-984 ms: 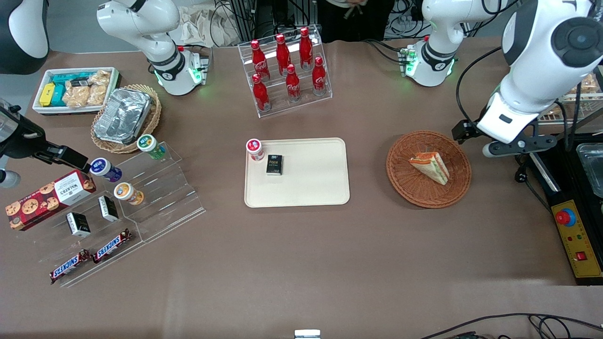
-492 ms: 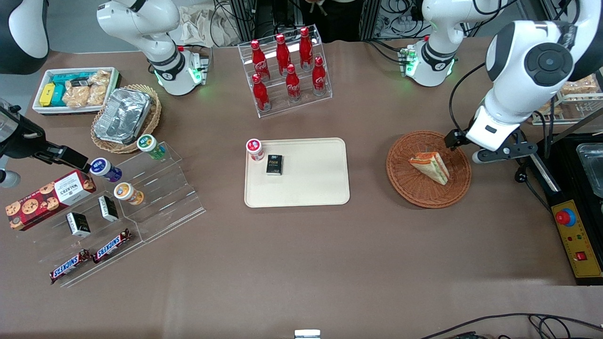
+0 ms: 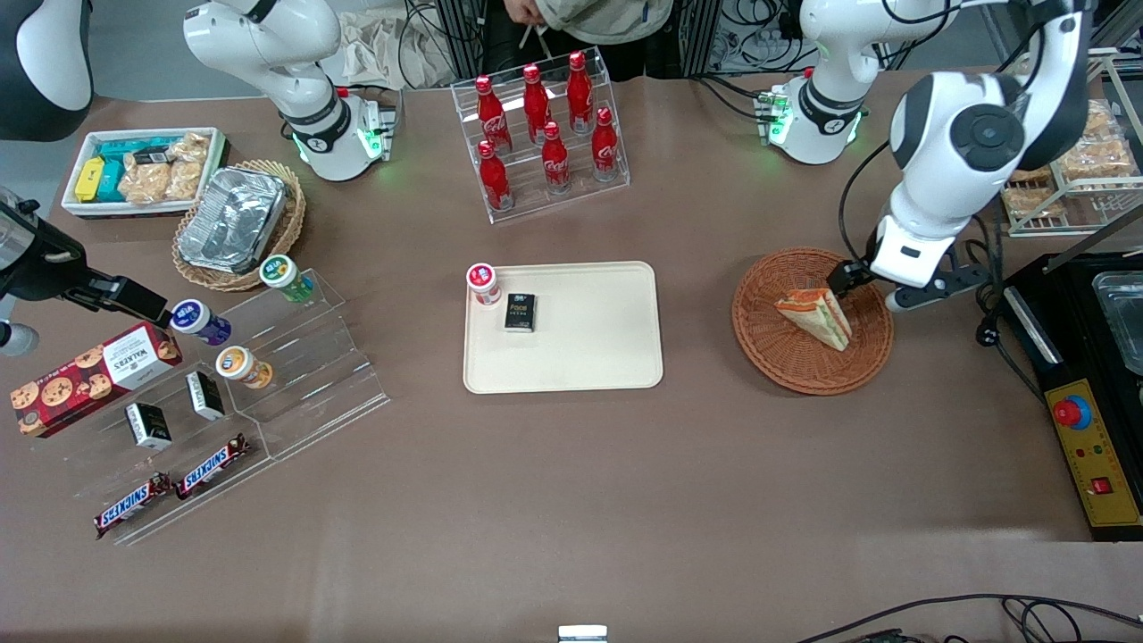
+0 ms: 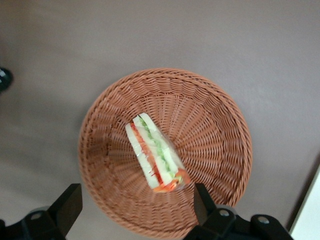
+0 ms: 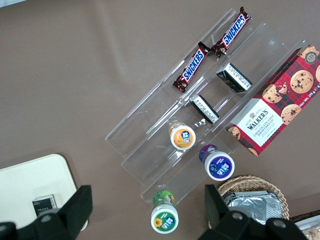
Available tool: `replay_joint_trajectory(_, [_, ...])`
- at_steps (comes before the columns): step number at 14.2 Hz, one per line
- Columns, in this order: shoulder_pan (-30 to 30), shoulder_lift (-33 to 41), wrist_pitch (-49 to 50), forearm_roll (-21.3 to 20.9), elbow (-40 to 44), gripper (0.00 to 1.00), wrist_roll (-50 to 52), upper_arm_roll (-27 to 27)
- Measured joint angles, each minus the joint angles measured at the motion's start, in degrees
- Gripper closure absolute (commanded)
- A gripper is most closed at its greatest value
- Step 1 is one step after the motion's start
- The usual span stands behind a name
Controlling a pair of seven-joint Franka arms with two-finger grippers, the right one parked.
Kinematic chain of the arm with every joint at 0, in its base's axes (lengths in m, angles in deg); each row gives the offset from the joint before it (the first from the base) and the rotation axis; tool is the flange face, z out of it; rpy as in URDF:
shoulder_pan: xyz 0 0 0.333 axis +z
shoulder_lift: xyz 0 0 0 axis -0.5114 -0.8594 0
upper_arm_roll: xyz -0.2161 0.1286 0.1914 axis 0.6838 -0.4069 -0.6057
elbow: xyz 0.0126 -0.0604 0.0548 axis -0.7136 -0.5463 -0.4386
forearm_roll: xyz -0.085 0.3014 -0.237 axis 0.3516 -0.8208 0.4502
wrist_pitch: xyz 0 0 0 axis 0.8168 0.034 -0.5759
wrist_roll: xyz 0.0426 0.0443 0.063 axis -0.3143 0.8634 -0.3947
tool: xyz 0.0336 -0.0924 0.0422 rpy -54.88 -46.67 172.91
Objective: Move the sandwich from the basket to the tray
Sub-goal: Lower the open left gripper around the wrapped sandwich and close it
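Observation:
The sandwich (image 3: pixel 815 316), a pale bread wedge with red-orange and green filling, lies in the round reddish-brown wicker basket (image 3: pixel 770 335). It also shows in the left wrist view (image 4: pixel 154 152), lying in the basket (image 4: pixel 210 120). My left gripper (image 3: pixel 864 286) hangs above the basket's rim at the working arm's end, higher than the sandwich. In the wrist view the gripper (image 4: pixel 135 210) is open and empty, its fingers wide apart over the basket's edge. The cream tray (image 3: pixel 598 357) lies at the table's middle.
On the tray stand a small red-capped cup (image 3: pixel 483 283) and a black box (image 3: pixel 520 313). A clear rack of red bottles (image 3: pixel 542 134) stands farther from the camera. A black control box (image 3: pixel 1094 455) lies at the working arm's end. Snack shelves (image 3: pixel 223 402) lie toward the parked arm's end.
My left arm has swung in from the table's end toward the basket and come lower, so the gripper now hangs over the basket's rim. The sandwich has not moved.

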Motion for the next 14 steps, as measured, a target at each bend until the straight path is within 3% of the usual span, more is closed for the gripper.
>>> replay_joint_trajectory(8, [-0.7, -7.0, -7.0, 0.1, -2.6, 0.01, 14.2, 0.3])
replay_joint_trajectory(14, [-0.9, -11.1, -13.2, 0.0, -4.8, 0.02, 18.1, 0.4])
